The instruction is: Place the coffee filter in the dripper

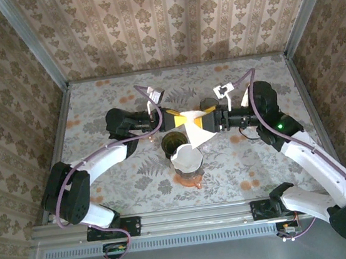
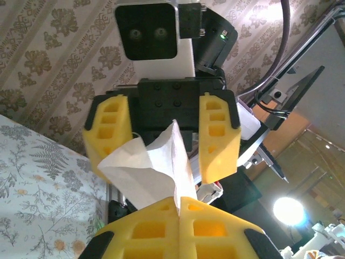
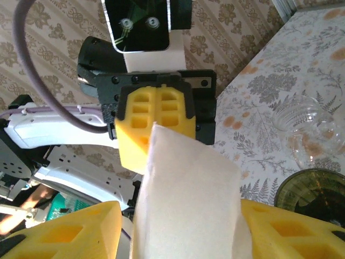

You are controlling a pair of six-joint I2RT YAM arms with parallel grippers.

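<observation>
The white paper coffee filter hangs in the air over mid-table between both grippers. My left gripper is shut on its edge, its yellow pads pressed together on the paper. My right gripper is open, one pad on each side of the filter, facing the left gripper. A clear ribbed glass dripper stands on the table below. In the top view, a white paper cone sits in a glass piece just in front of the grippers.
A dark green cup stands beside the glass piece, under the held filter. A second dark cup sits behind the right gripper. The patterned tabletop is walled on three sides.
</observation>
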